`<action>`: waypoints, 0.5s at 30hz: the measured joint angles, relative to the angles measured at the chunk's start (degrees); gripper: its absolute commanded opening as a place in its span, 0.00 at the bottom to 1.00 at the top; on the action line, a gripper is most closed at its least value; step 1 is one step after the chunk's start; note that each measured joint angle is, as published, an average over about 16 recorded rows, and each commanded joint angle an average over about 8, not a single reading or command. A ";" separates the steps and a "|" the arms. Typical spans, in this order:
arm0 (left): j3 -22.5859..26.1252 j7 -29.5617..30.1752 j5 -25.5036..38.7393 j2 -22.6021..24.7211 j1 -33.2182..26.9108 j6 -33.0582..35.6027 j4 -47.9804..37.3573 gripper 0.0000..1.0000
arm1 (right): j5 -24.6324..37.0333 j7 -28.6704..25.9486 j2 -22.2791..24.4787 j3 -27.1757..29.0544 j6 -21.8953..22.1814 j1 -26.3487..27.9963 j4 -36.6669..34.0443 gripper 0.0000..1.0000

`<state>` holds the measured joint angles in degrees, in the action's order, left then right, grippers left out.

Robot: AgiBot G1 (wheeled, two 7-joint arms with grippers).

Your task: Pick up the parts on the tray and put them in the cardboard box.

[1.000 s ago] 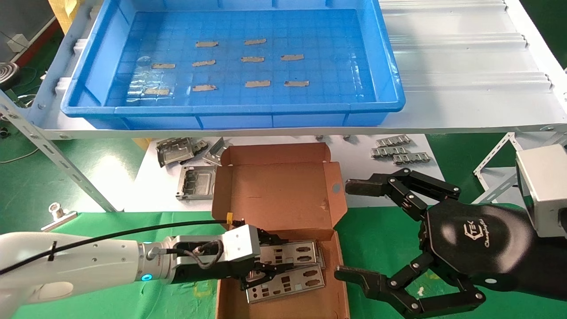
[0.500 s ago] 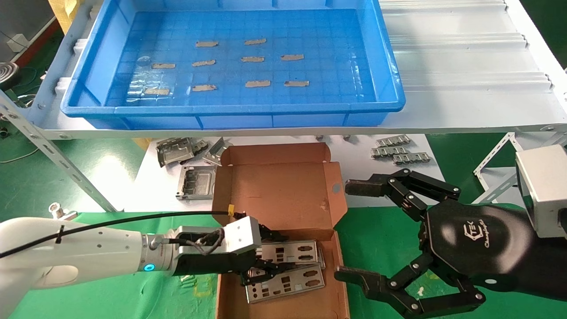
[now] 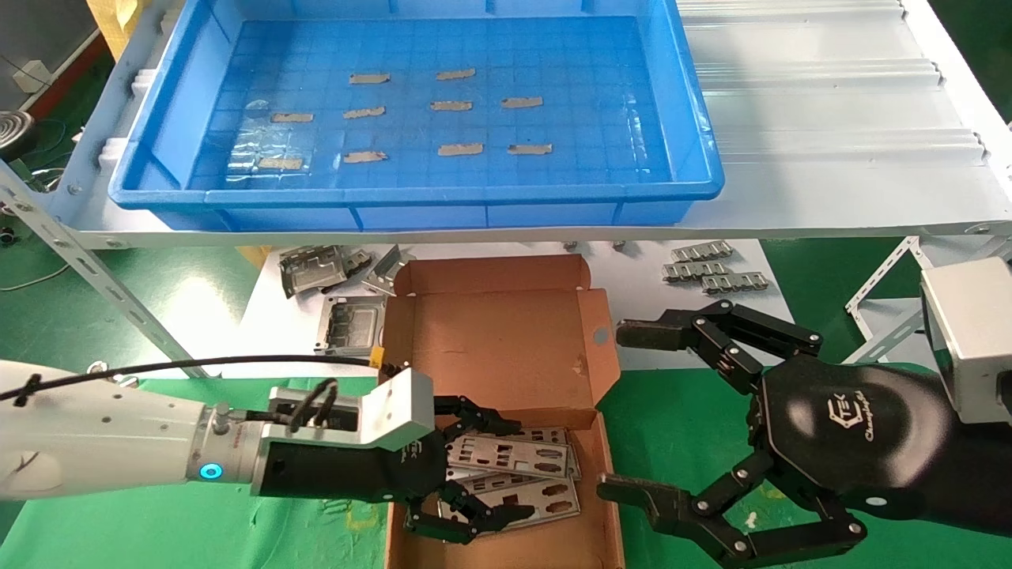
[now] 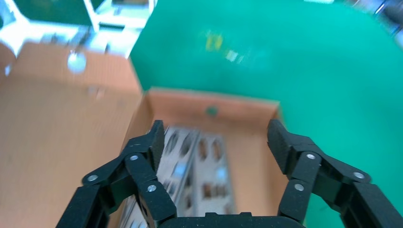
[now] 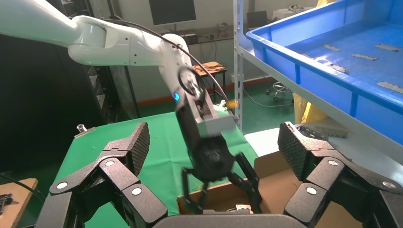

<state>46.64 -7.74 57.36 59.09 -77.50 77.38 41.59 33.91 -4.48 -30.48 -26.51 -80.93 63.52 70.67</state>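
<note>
Seen from the robot's head, a large blue tray (image 3: 696, 150) sits on a pale shelf at twelve o'clock; its grid floor carries only small tan tape strips (image 3: 459, 149). Below it, at six o'clock, an open cardboard box (image 3: 506, 340) rests on the green bench (image 3: 680, 419) with its flap lid standing up at the far side. Inside the box lie the parts (image 3: 510, 458), flat silver plates punched with cut-outs, stacked loosely one over another. The left hand (image 3: 474, 466) reaches in from nine o'clock and hovers over the plates with its black fingers (image 4: 154, 142) spread apart, released and grasping nothing; the left wrist view shows the plates lying in the box between the splayed fingers. The right hand (image 3: 640, 411) is parked at four o'clock, just beside the box's right wall, its fingers also spread wide and empty. Boxy grey metal brackets (image 3: 340, 324) lie on white paper at ten o'clock of the box, and small slotted metal strips (image 3: 711, 273) lie at two o'clock.
</note>
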 measured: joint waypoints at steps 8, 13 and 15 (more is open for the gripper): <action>-1.41 1.14 -4.45 -1.46 0.83 4.81 -0.21 1.00 | 0.00 0.00 0.00 0.01 0.02 0.00 0.00 1.00; -1.83 1.40 -5.12 -1.83 1.11 5.41 -0.08 1.00 | 0.00 0.00 0.01 0.01 0.03 -0.01 0.00 1.00; -2.08 1.55 -5.06 -1.99 1.24 5.24 0.27 1.00 | 0.00 0.00 0.01 0.01 0.02 -0.01 0.00 1.00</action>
<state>44.56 -6.20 52.30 57.10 -76.27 82.62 41.86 33.91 -4.48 -30.47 -26.50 -80.91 63.51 70.67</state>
